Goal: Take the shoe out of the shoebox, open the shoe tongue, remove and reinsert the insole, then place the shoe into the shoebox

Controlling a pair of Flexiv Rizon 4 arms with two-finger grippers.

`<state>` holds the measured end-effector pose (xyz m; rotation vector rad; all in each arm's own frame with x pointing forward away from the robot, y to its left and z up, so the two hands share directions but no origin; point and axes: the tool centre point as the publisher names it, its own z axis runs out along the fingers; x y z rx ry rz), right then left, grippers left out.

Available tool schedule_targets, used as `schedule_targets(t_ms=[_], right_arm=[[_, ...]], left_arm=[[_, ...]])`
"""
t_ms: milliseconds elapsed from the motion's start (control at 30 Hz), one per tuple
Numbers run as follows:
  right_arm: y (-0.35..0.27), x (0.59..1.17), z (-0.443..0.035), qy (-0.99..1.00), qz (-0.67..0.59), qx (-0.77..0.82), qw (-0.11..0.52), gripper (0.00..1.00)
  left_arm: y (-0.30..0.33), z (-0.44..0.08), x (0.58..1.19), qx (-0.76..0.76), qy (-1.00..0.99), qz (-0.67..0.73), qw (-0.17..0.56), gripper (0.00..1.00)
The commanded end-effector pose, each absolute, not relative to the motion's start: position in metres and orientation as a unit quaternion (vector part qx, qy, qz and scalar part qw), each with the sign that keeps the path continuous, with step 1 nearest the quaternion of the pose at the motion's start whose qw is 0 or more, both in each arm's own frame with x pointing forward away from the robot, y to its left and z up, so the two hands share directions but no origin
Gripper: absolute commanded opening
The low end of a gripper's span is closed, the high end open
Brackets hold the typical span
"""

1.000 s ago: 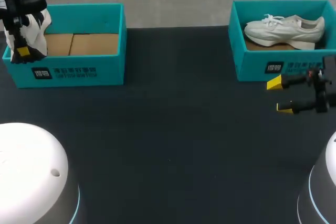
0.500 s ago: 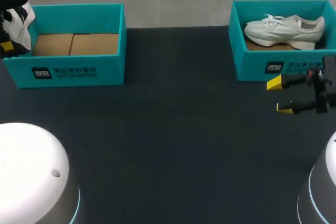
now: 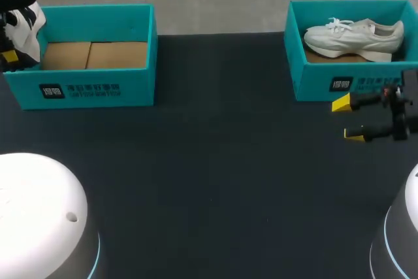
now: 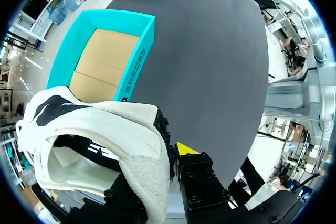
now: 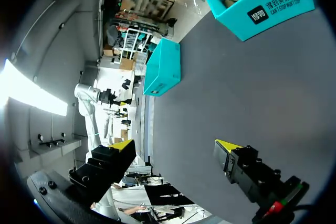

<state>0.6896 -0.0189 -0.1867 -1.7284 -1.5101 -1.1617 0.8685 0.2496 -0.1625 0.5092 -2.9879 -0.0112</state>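
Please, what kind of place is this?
Probably a robot test bench, not a shop. A dark table bears a left shoebox and a right shoebox, both teal; a white shoe lies in the right one. The left gripper grips a black-and-white shoe; the right gripper hangs open.

Our left shoebox (image 3: 91,89) sits at the table's (image 3: 215,161) far-left corner, and the right shoebox (image 3: 320,83) at its far-right corner, a shoe (image 3: 353,36) inside. Our left gripper (image 3: 9,57) holds a second shoe (image 3: 29,21) at the left shoebox's left end.
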Motion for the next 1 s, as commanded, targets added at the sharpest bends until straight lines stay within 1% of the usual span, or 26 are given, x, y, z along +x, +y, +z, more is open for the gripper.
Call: schedule_targets(t_ms=[33,267,433,800,1000], right_arm=[[-0.018,0.688,-0.187,-0.563,-0.433,-0.646,0.28,1.0],[-0.018,0.688,-0.187,-0.563,-0.433,-0.646,0.28,1.0],[-0.018,0.688,-0.187,-0.563,-0.433,-0.646,0.28,1.0],[-0.018,0.688,-0.187,-0.563,-0.433,-0.646,0.28,1.0],[-0.018,0.688,-0.187,-0.563,-0.433,-0.646,0.28,1.0]], left_arm=[[0.262,-0.16,0.876,0.143,-0.988,0.006,0.064,0.0],[0.293,-0.157,0.897,0.136,-0.99,-0.027,0.032,0.0],[0.309,-0.159,0.919,0.141,-0.988,-0.054,0.028,0.0],[0.319,-0.172,0.97,0.125,-0.991,-0.052,-0.005,0.0],[0.317,-0.177,0.975,0.083,-0.995,-0.06,-0.019,0.0]])
